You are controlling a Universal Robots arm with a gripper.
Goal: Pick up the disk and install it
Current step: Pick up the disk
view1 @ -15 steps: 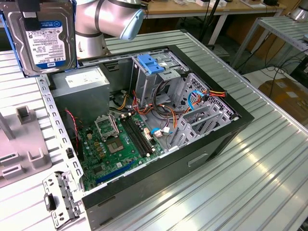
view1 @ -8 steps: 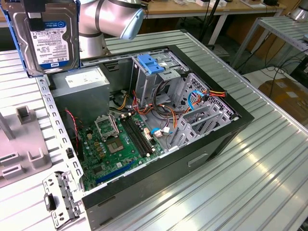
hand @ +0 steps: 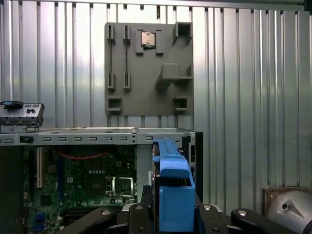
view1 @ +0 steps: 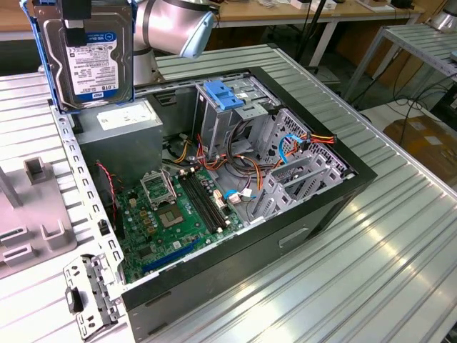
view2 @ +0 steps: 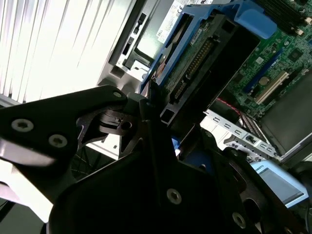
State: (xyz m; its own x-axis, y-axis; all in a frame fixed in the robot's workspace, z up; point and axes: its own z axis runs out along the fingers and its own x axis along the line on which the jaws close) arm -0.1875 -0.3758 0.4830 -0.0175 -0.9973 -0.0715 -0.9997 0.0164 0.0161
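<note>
Disk, upright above computer case: likely rigid, dense, shock-sensitive; clamped across its thickness by closed hand.

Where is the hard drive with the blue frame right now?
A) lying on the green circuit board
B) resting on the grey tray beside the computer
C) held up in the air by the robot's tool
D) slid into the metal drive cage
C: the tool is clamped on the disk, which hangs in the air above the open computer case.
</note>
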